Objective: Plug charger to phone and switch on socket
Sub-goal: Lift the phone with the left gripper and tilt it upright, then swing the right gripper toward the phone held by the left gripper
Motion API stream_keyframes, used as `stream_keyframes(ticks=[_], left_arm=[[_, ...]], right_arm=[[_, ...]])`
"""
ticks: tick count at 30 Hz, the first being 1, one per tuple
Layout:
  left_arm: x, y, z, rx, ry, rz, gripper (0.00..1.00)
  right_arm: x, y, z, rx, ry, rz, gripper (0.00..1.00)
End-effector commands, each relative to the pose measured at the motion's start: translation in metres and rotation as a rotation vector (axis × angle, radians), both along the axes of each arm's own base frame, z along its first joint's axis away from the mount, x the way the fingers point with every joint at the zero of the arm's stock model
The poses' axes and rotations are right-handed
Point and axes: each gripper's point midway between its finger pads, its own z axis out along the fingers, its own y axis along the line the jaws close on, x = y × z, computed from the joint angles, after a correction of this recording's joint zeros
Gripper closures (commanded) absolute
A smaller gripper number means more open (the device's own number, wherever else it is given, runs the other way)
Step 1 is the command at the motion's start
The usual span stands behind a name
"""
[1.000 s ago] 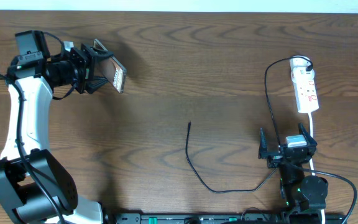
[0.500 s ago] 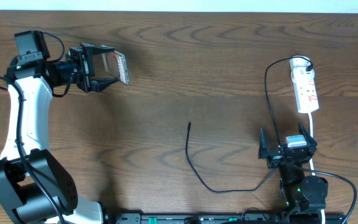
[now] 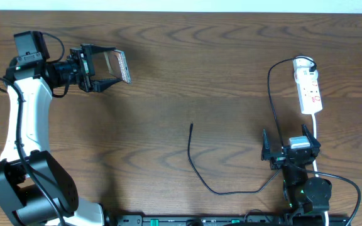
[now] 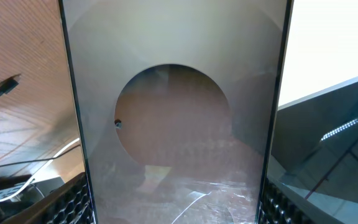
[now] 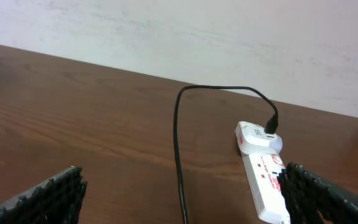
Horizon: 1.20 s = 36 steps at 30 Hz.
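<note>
The dark wooden worktop (image 3: 168, 63) carries the white socket (image 3: 309, 88) near its right edge. The thin black charger (image 3: 190, 150) runs from it and curls toward the middle, its plug tip lying free.

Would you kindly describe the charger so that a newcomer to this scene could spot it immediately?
On the right side of the wooden table lies a white power strip. The charger leaves its far end, runs down past the right gripper and curves left to a loose tip near the table's middle. It is thin and black, unlike the strip's white cord.
</note>
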Motion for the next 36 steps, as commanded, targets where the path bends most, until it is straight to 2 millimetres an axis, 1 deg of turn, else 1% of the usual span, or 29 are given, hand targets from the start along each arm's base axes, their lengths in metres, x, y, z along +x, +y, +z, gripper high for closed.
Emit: stream_keyframes(ticks=[1,16,19,22,24,25,26,28,29,32,33,36], left_arm=[[-0.005,-0.003,0.024,-0.025,-0.064,-0.020,0.93],[-0.003,0.000,0.020,0.008,-0.072,-0.012,0.92],[-0.003,0.000,0.019,0.014,-0.075,-0.012,0.92],[-0.001,0.004,0.013,0.054,-0.067,0.006,0.92],[-0.001,0.007,0.002,0.107,-0.038,0.026,0.93],[-0.002,0.008,-0.003,0.133,-0.021,0.032,0.93],[-0.003,0.009,-0.009,0.166,-0.003,0.037,0.93],[-0.006,0.011,-0.021,0.222,0.043,0.050,0.93],[-0.007,0.011,-0.025,0.243,0.058,0.054,0.93],[-0.007,0.011,-0.034,0.306,0.079,0.062,0.92],[-0.006,0.010,-0.037,0.331,0.085,0.065,0.93],[-0.006,0.010,-0.042,0.377,0.095,0.069,0.93]], right_arm=[[0.000,-0.002,-0.001,0.011,0.004,-0.011,0.01],[0.000,0.000,-0.001,0.012,0.002,0.004,0.01],[0.000,0.002,0.008,0.033,-0.033,0.012,0.01],[0.000,0.004,0.023,0.189,-0.076,0.019,0.01],[-0.001,0.005,0.033,0.329,-0.082,0.024,0.01],[-0.002,0.007,0.038,0.371,-0.085,0.042,0.01],[-0.004,0.011,0.046,0.397,-0.091,0.067,0.01],[-0.009,0.018,0.068,0.456,-0.109,0.115,0.01],[-0.011,0.019,0.075,0.476,-0.112,0.122,0.01],[-0.015,0.023,0.108,0.515,-0.098,0.146,0.01],[-0.014,0.028,0.121,0.515,-0.066,0.171,0.01],[-0.003,0.044,0.141,0.533,0.040,0.245,0.01]])
